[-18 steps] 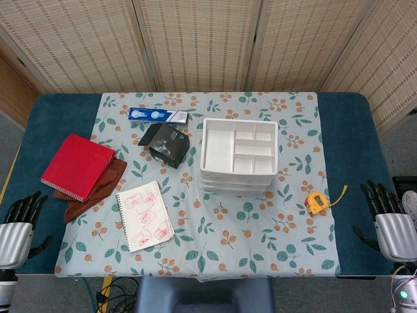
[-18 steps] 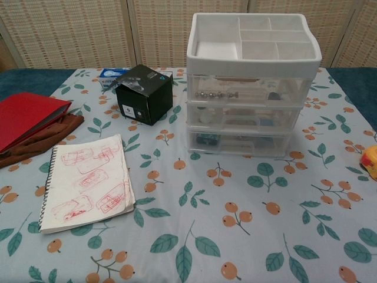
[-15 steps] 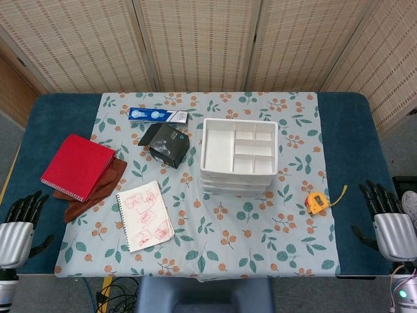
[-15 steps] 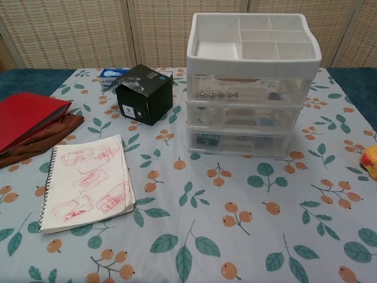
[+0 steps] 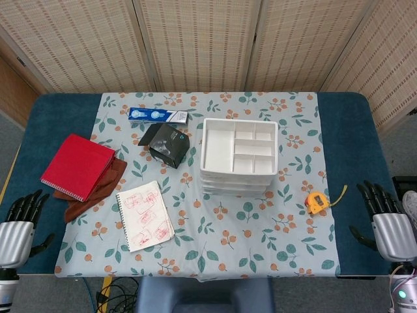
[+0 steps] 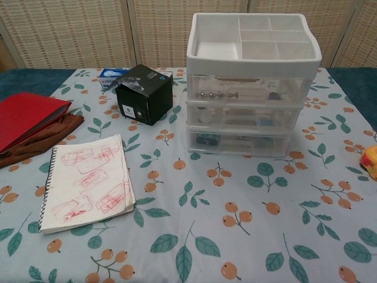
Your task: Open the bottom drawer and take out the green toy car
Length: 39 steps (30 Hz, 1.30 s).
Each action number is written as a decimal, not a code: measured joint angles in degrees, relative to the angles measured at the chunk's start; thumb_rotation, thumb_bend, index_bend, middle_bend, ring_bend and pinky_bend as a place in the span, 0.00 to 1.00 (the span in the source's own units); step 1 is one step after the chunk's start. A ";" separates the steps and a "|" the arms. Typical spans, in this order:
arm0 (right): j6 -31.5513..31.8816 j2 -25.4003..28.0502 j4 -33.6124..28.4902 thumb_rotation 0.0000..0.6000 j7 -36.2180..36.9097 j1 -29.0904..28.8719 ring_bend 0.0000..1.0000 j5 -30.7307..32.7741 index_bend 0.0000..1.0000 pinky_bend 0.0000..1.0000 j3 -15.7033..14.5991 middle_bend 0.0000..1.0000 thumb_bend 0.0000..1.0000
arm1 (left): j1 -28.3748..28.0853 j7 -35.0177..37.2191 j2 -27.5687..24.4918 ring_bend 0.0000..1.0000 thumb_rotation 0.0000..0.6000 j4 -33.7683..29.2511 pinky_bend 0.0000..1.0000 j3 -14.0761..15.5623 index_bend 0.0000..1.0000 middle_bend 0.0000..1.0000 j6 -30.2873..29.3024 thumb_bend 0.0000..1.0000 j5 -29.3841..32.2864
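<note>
A blue tabletop (image 5: pixel 58 111) carries a floral cloth (image 5: pixel 260 228) that covers its middle. On the cloth, right of centre, stands a white drawer unit (image 5: pixel 238 155) with a divided tray on top and three clear drawers stacked below — all three are pushed in. The bottom drawer (image 6: pixel 238 142) rests on the cloth; through its clear front something small and bluish-green shows at the left, but whether that is the green toy car cannot be told.

Left of the unit lies a red notebook (image 5: pixel 77 166) on a brown cloth (image 5: pixel 98 194), and nearer the front edge a spiral sketch pad (image 5: pixel 144 216) with red drawings. A black box (image 5: pixel 169 146) sits just left of the unit, with a blue toothpaste box (image 5: pixel 157 115) behind it. A yellow tape measure (image 5: pixel 317 201) lies to the right of the unit, apart from it.

The left hand (image 5: pixel 17 225) hovers above the front left corner of the tabletop, the right hand (image 5: pixel 384 218) above the front right corner — both well apart from the drawers, fingers spread and holding nothing.
</note>
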State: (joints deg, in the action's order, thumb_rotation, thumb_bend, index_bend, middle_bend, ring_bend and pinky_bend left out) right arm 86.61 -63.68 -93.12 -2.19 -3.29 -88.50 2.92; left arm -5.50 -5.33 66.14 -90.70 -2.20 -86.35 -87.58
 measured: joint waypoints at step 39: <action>-45.84 -8.57 -7.19 1.00 51.13 -20.99 0.97 13.17 0.05 1.00 2.98 0.83 0.77 | 0.16 2.14 -0.80 0.07 1.00 0.07 0.09 0.63 0.09 0.05 0.78 0.23 0.19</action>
State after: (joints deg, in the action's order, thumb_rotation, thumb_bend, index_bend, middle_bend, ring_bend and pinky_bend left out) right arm 40.77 -72.25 -100.31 48.94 -24.28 -75.33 5.90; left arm -5.34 -3.20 65.34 -90.63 -1.57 -85.57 -87.39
